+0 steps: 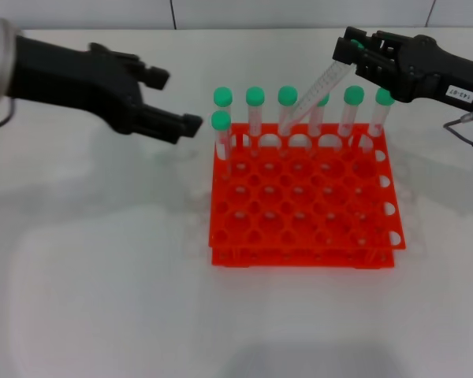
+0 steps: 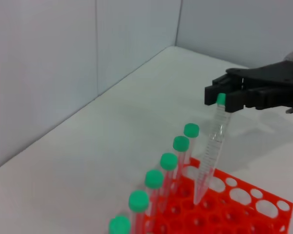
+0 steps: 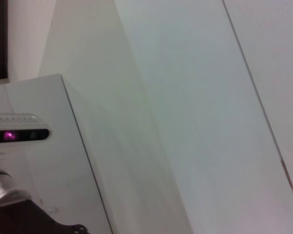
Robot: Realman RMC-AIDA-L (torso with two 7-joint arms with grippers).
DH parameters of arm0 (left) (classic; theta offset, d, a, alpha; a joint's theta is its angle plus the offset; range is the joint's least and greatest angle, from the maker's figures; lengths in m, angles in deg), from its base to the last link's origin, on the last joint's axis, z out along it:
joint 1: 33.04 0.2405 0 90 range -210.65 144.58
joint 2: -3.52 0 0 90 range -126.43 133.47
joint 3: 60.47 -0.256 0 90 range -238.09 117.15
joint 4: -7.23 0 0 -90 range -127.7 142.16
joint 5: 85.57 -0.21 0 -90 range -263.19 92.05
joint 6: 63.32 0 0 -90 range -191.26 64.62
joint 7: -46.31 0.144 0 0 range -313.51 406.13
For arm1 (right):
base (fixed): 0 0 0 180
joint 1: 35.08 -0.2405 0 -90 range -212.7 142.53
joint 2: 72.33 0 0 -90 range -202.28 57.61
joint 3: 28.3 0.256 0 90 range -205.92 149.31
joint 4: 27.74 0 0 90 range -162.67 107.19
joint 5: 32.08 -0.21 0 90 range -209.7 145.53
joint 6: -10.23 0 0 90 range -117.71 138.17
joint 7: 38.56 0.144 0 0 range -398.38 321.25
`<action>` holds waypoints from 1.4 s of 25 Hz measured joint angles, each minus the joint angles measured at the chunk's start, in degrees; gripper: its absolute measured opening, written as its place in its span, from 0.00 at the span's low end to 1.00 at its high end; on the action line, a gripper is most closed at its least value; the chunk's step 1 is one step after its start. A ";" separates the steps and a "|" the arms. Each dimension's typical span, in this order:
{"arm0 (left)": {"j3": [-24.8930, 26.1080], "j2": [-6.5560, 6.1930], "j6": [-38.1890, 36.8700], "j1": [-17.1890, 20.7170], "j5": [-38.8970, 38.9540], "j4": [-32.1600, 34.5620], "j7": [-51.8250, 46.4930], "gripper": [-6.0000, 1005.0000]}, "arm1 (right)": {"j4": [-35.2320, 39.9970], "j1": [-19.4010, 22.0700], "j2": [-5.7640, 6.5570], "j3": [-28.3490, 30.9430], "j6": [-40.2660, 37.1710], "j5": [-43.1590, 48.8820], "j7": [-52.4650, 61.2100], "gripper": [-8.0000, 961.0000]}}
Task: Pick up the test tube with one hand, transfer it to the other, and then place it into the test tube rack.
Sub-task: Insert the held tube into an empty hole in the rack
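- Test tube [image 1: 319, 90]: it hangs slanted over the far rows of the rack, green cap uppermost and caught in the right gripper, clear body running down and toward the robot's left. The left wrist view shows its pointed tip [image 2: 198, 197] at or just above a hole in the second row from the far edge; I cannot tell whether it has entered yet.
- That slant looks like a consequence of the grasp: the right arm reaches in low from the desk's far right corner, so a tube pinched at the cap points down and inward. My judgement is that it needs bringing upright before it will drop cleanly.
- Test tube rack [image 1: 303, 213]: orange-red, two-tiered, standing near the middle of the desk [image 1: 102, 276]. Six capped tubes [image 1: 255, 110] fill its far row and a seventh [image 1: 221, 134] stands at the left end of the next row, so the open holes nearest the tip sit tight beside upright neighbours.
- Right gripper [image 1: 351, 53]: clenched on the tube's cap end, fingers narrow, touching nothing else.
- Left gripper [image 1: 169, 98]: released and spread wide, holding nothing, hovering off the rack's far left corner and apart from the tubes.
- Judged from this, the handover is done and the placing is under way.
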 joint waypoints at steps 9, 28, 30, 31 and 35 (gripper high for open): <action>0.38 0.41 -2.81 10.34 5.03 12.00 -4.06 0.88 | 6.05 -0.74 1.56 0.39 -0.27 5.84 4.53 0.29; 6.18 1.04 3.30 33.22 24.67 -4.16 25.08 0.88 | 11.29 -12.88 1.76 0.34 2.51 22.39 13.63 0.30; 6.25 1.03 4.60 33.55 24.78 -7.31 27.31 0.88 | 11.54 -13.93 1.68 0.34 2.71 24.18 14.68 0.30; 6.34 1.02 5.04 33.60 24.79 -8.27 27.83 0.88 | 11.55 -14.22 1.67 0.34 2.84 24.64 14.93 0.30; 7.78 1.00 5.68 33.67 25.09 -12.41 31.47 0.88 | 11.55 -15.12 1.43 0.11 4.22 26.07 15.64 0.30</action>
